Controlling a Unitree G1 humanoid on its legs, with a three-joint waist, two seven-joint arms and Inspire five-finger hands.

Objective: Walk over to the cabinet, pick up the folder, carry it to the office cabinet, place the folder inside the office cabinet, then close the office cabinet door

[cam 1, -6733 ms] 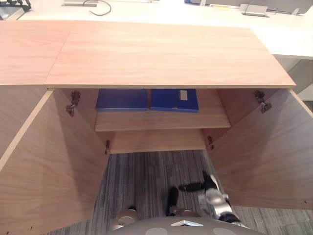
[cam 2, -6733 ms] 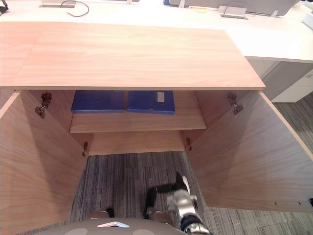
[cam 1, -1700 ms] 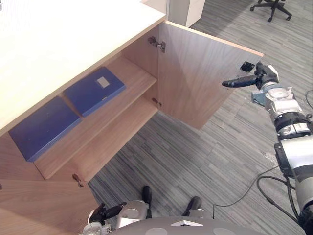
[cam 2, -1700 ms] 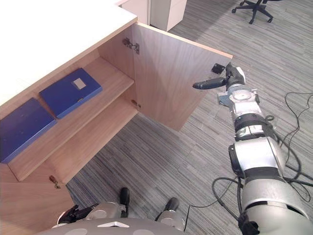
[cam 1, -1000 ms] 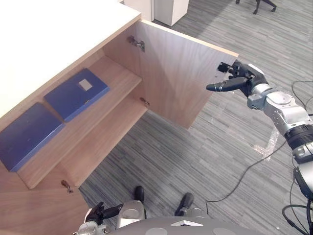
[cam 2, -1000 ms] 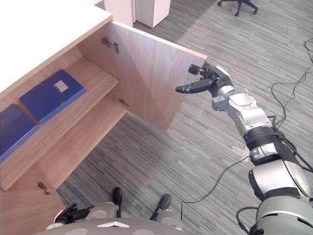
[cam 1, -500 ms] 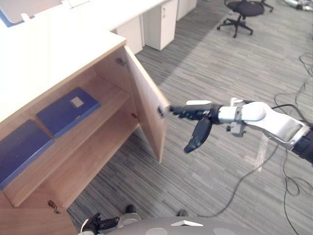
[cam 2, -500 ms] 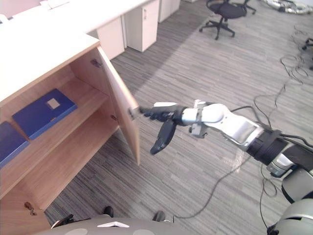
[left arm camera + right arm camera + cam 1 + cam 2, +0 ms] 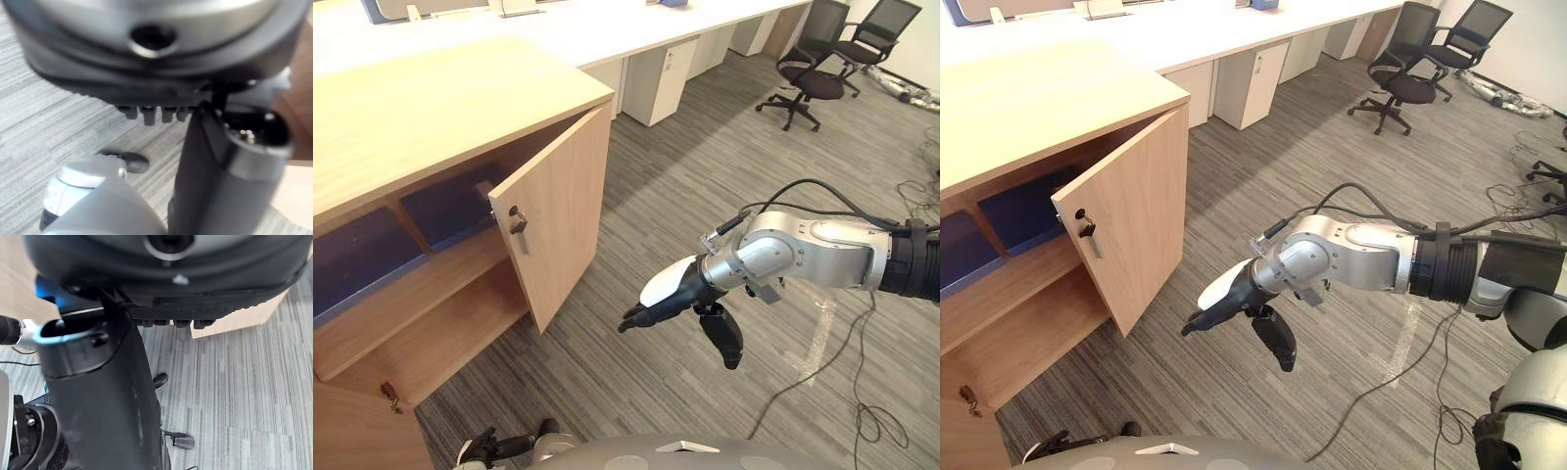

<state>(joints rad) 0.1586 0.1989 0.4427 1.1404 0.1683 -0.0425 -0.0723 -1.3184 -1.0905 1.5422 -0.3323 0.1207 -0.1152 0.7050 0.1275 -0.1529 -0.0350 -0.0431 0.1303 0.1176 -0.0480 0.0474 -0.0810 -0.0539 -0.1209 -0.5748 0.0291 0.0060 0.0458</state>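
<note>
Left of my right hand [image 9: 677, 294]: office cabinet [image 9: 431, 98], door [image 9: 558, 206] partway shut, outer face toward me. Folder [image 9: 1023, 211] flat on upper shelf [image 9: 411, 294] behind door, second folder [image 9: 958, 250] beside it. Right hand nearer, apart from door, fingers straight, empty. Left hand [image 9: 487, 448] low at my side, open, empty. I judge next push goes leftward onto door face.

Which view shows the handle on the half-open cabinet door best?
Right eye view, narrowly: the door handle stands clear against the door's outer face. The left eye view shows it about as well. The right wrist view catches a wooden corner, too little to identify.
</note>
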